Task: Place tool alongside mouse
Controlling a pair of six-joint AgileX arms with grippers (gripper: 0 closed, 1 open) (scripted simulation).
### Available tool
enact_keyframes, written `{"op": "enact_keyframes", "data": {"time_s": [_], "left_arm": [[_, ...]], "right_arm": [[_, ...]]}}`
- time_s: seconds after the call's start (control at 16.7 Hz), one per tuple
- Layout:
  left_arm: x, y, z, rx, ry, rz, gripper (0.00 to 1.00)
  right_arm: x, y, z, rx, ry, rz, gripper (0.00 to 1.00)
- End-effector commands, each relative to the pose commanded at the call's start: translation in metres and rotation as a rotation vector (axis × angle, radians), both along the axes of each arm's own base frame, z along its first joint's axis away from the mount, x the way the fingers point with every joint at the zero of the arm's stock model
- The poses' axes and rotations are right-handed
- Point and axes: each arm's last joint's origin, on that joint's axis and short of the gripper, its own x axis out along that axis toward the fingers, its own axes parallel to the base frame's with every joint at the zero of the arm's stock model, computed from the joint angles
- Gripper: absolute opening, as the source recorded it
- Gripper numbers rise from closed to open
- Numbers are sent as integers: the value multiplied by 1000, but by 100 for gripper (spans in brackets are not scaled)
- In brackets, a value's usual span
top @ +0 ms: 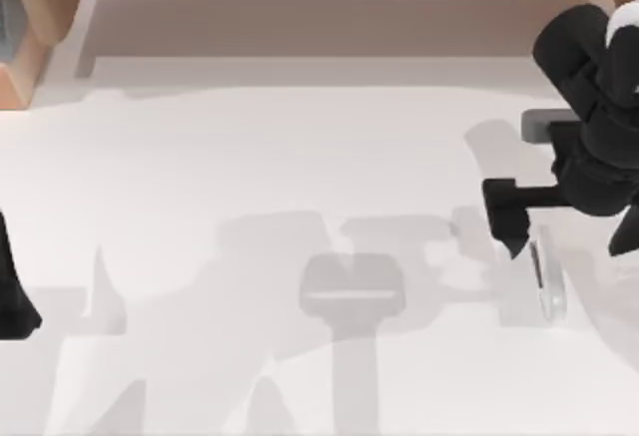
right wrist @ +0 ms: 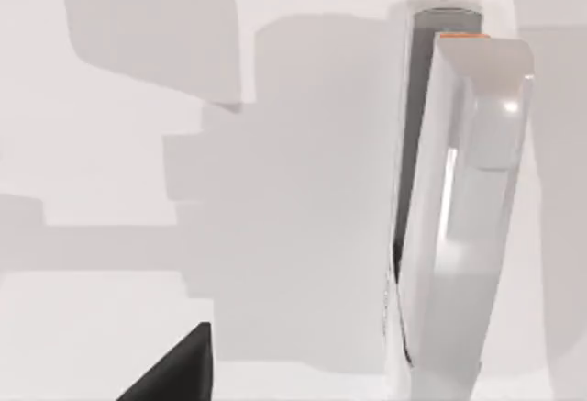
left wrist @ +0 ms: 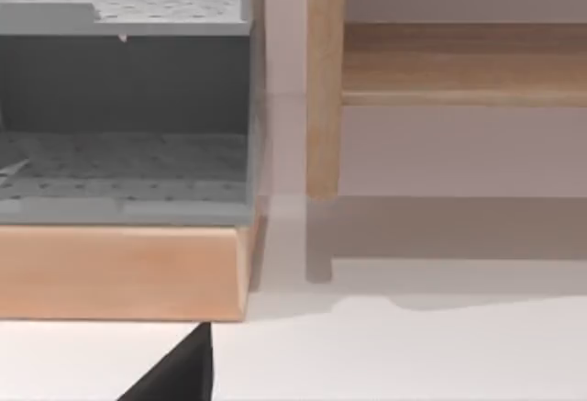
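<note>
Right hand (top: 514,241) hovers at desk's (top: 250,157) right side, tips just above upper end of tool (top: 544,278), lined up for pickup; grip state cannot tell. Tool lies flat lengthwise on desk, ungrasped. Left arm parked at left edge.

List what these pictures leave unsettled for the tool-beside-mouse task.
- Right hand, top view: its dark body masks the fingers, so open or shut is unclear.
- Tool, right wrist view: its lower end is cut by the frame edge.
- Left arm, top view: cut by the left edge.
</note>
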Motion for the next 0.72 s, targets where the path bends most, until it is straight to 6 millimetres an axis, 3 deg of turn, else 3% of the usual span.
{"op": "enact_keyframes", "data": {"time_s": [0.24,0.72], "left_arm": [[0,0,0,0,0,0,100],[0,0,0,0,0,0,100]], "right_arm": [[0,-2,-1,1,0,-3,100],[0,0,-50,0,0,0,100]]}}
